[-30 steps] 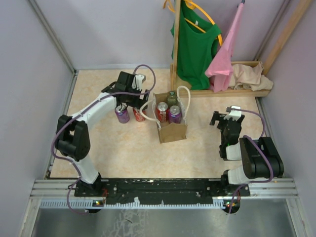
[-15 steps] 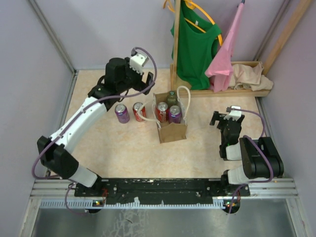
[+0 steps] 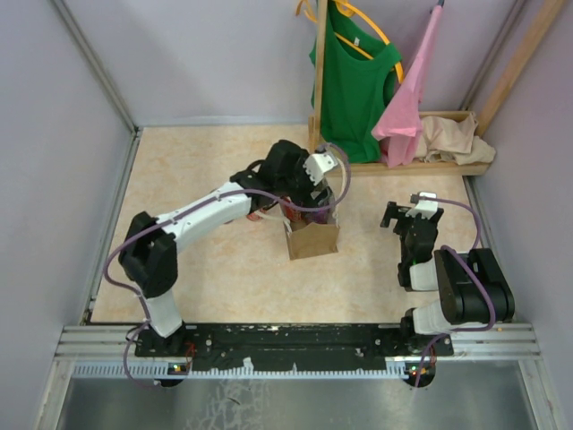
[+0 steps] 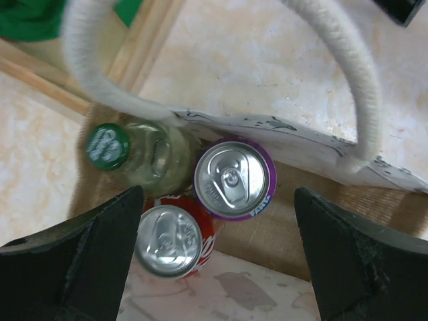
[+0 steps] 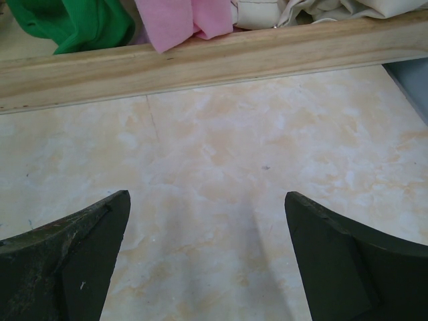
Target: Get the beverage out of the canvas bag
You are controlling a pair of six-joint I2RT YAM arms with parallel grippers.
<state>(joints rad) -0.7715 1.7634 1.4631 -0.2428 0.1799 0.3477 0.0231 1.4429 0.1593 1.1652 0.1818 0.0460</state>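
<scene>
The tan canvas bag [image 3: 313, 240] stands upright at the table's middle, with cream rope handles [image 4: 356, 87]. Inside it, the left wrist view shows a purple can [image 4: 234, 179], a red can [image 4: 171, 241] and a green-capped bottle [image 4: 108, 144] packed together. My left gripper [image 3: 310, 199] hovers over the bag's mouth, open, its fingers [image 4: 87, 257] wide on either side of the cans and touching nothing. My right gripper [image 3: 407, 215] rests low to the right of the bag, open over bare table [image 5: 207, 221].
A wooden clothes rack [image 3: 320, 81] stands behind the bag with a green shirt [image 3: 354, 81] and a pink garment [image 3: 407, 107]. A beige cloth heap [image 3: 452, 139] lies on its base beam [image 5: 214, 57]. Walls close in on three sides.
My left arm has swung from the back left of the table to the right and now hangs over the bag's mouth, still open. The right arm has not moved.
</scene>
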